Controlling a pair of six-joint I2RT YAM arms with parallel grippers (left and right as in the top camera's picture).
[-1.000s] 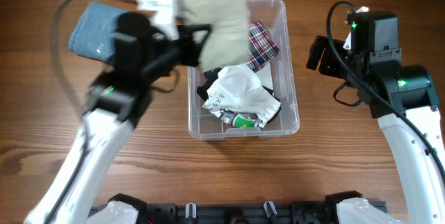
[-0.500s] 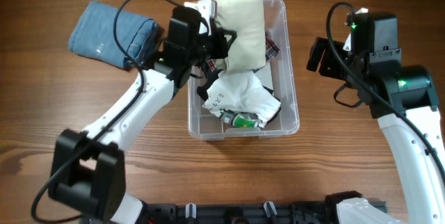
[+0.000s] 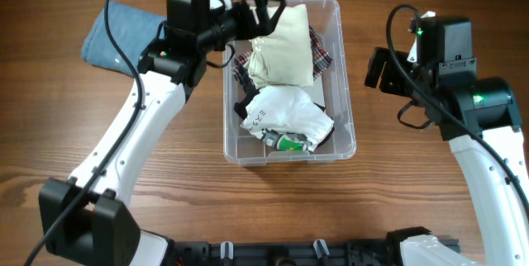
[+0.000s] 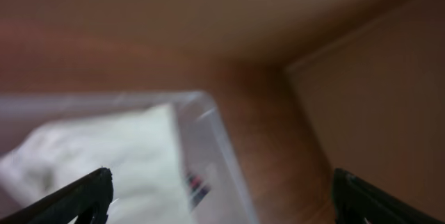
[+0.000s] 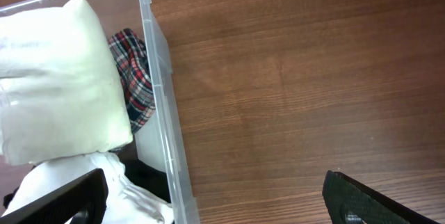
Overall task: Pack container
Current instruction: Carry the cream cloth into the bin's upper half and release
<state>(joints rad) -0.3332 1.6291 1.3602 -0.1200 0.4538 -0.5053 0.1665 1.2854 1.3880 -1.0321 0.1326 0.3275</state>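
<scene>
The clear container [image 3: 347,92] stands mid-table. In its far half lies a folded cream cloth [image 3: 281,47] over a plaid cloth [image 3: 321,53]; a crumpled white garment [image 3: 285,113] and a green item [image 3: 289,144] fill the near half. My left gripper [image 3: 263,14] hangs open at the container's far-left corner, beside the cream cloth and off it. The blurred left wrist view shows the left gripper [image 4: 222,203] with wide jaws over the cream cloth [image 4: 104,161] and the container's rim [image 4: 208,147]. My right gripper [image 3: 374,66] is open to the right of the container, and the right wrist view shows this right gripper [image 5: 215,200] empty over the container's wall [image 5: 163,113].
A folded blue denim cloth [image 3: 124,39] lies on the wooden table at the far left, partly under my left arm. Bare wood [image 5: 313,78] lies to the right of the container.
My left gripper carried the cream cloth over the container, opened and let it go. The cloth now lies inside. The right arm has not moved.
</scene>
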